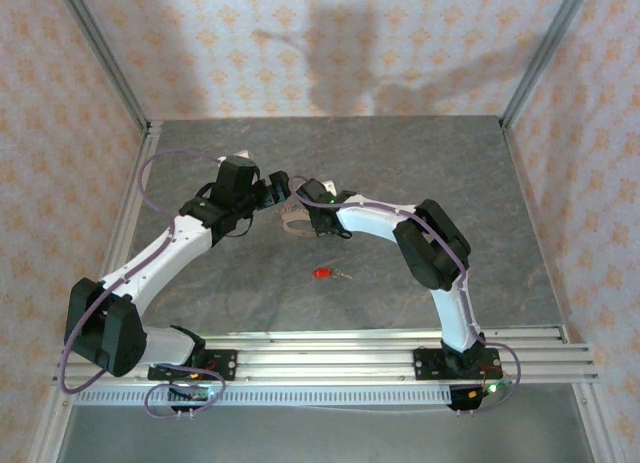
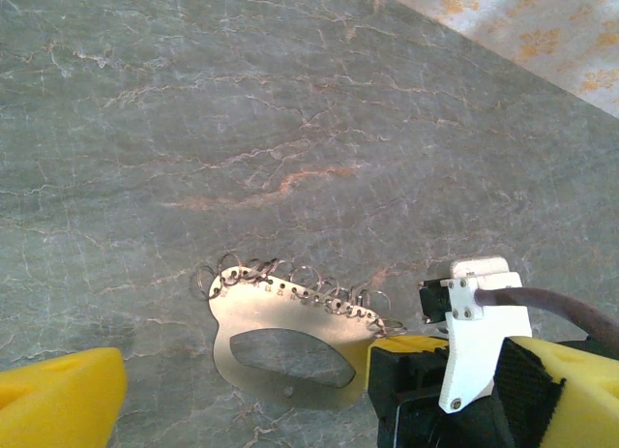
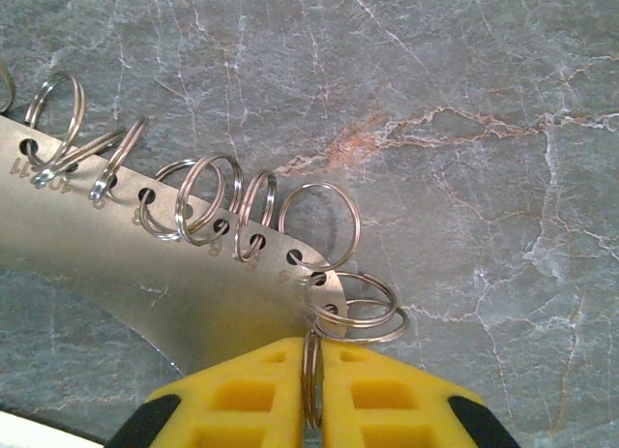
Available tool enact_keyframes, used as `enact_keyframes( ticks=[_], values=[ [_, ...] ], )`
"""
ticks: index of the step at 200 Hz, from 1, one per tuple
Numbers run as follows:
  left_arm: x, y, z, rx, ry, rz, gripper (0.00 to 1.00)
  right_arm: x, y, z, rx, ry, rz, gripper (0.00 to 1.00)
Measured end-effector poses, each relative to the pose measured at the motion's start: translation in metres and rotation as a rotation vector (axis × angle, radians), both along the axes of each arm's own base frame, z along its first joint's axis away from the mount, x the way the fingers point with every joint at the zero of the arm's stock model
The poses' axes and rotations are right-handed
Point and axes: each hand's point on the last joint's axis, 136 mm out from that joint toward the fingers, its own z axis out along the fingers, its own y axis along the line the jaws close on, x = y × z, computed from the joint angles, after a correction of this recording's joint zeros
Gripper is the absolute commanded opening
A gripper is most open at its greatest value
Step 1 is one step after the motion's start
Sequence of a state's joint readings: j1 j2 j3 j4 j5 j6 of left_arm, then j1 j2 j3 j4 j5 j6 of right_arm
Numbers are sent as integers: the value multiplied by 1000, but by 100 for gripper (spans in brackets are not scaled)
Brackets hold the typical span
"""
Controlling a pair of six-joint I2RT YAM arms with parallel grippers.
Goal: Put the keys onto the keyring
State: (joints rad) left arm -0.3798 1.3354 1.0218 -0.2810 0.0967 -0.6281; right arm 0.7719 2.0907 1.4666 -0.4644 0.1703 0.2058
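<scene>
The keyring [image 1: 296, 224] is a pale metal plate [image 2: 253, 313] with an oval cut-out and several small wire rings along one edge, lying flat on the grey table. My right gripper [image 3: 311, 347] is shut on one wire ring [image 3: 311, 382] at the plate's end [image 3: 324, 291], the ring standing edge-on between the yellow pads. It comes in from the right [image 1: 303, 217]. My left gripper [image 2: 309, 414] is open and hovers over the plate, one yellow finger [image 2: 58, 400] on each side. It is just left of the plate [image 1: 276, 191]. A red-headed key [image 1: 324, 273] lies apart, nearer the arms' bases.
The right gripper's black and white body [image 2: 464, 371] sits close against the left gripper's right finger [image 2: 580, 390]. Patterned walls [image 1: 330, 43] and metal frame posts [image 1: 535, 53] enclose the table. An aluminium rail [image 1: 340, 358] runs along the near edge.
</scene>
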Motion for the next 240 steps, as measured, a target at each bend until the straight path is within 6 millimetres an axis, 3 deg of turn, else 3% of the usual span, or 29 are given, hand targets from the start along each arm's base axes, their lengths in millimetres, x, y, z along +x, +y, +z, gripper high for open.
enact_keyframes(
  ticks=[14,76,95,135,152,215,240],
  values=[
    [0,0,0,0,0,0,99,1,-1,0,-6,-4,0,0],
    [0,0,0,0,0,0,100,1,0,8,10,-2,18,0],
    [0,0,1,-4,0,-3,100,0,3,35,98,-6,41,0],
    [4,6,7,-43,-6,-5,100,9,4,138,458,-98,97,0],
    [6,10,14,-68,-16,-8,100,8,1,167,600,-127,137,0],
    [12,1,76,-148,-148,-83,100,-3,8,200,967,-69,265,0],
    [13,-11,90,-163,-198,-158,100,-7,13,222,1062,-70,326,0]
  ],
)
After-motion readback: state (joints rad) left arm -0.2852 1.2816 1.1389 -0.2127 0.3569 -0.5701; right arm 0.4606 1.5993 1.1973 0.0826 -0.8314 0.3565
